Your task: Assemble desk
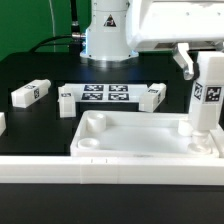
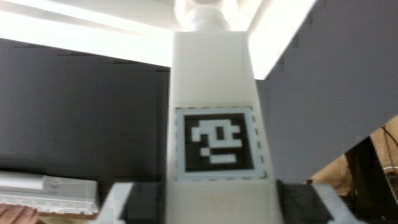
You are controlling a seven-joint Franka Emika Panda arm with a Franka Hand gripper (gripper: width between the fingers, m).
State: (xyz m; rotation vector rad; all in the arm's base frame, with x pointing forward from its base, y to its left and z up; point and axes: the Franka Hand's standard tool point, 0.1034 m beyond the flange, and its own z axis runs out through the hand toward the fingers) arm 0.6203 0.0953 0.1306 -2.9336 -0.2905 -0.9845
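Note:
The white rimmed tabletop (image 1: 140,140) lies at the front of the black table, round sockets at its corners. My gripper (image 1: 208,62) is shut on a white leg block (image 1: 206,95) with a black-and-white tag, held upright over the tabletop's corner at the exterior view's right; its lower end is at or in that socket. In the wrist view the leg block (image 2: 217,110) fills the middle between my fingers (image 2: 139,205), tag facing the camera. Two loose leg blocks lie on the table, one (image 1: 31,93) at the left and one (image 1: 152,96) by the marker board. Another leg block (image 1: 66,100) lies left of that board.
The marker board (image 1: 107,96) lies flat behind the tabletop. The robot base (image 1: 108,35) stands at the back. A white border bar (image 1: 110,168) runs across the table just in front of the tabletop. A small white piece (image 1: 2,122) shows at the left edge.

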